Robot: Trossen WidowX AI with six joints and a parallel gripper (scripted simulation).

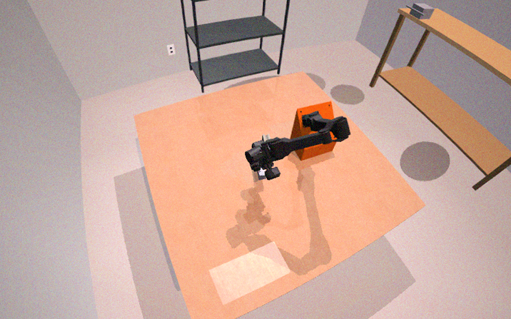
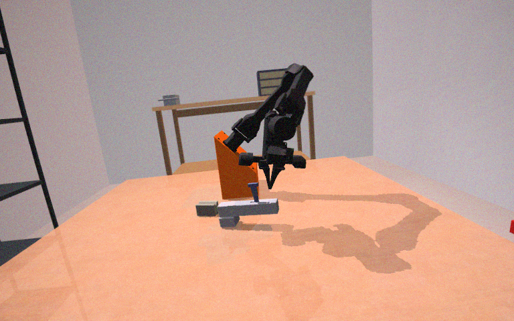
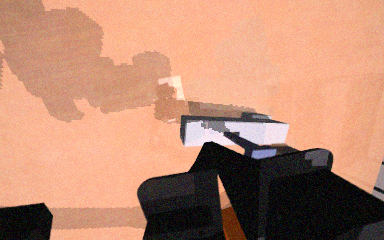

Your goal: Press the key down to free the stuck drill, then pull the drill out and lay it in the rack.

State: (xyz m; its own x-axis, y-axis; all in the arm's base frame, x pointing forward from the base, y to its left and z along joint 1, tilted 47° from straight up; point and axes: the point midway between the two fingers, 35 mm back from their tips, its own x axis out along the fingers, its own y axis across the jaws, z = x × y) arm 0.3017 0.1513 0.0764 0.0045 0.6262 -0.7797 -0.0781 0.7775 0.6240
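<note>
Top: the shut, empty gripper [image 1: 266, 161] [image 2: 270, 188] [image 3: 208, 146] partly covers the pale block [image 1: 262, 175] [image 2: 247, 207] [image 3: 200, 132]. Exterior: its tips point down, right of the blue upright piece [image 2: 253, 192] [image 3: 263, 153], probably the drill, over a sideways-running block. Wrist: that piece lies right of the tips.

Beyond the tabletop's far edge [image 1: 171, 234] [image 2: 322, 265] [image 3: 100, 165], a dark shelf unit [image 1: 195, 30] [image 2: 23, 117] and a wooden bench [image 1: 471, 44] [image 2: 212, 102] stand by pale walls [image 1: 119, 34] [image 2: 212, 45].
</note>
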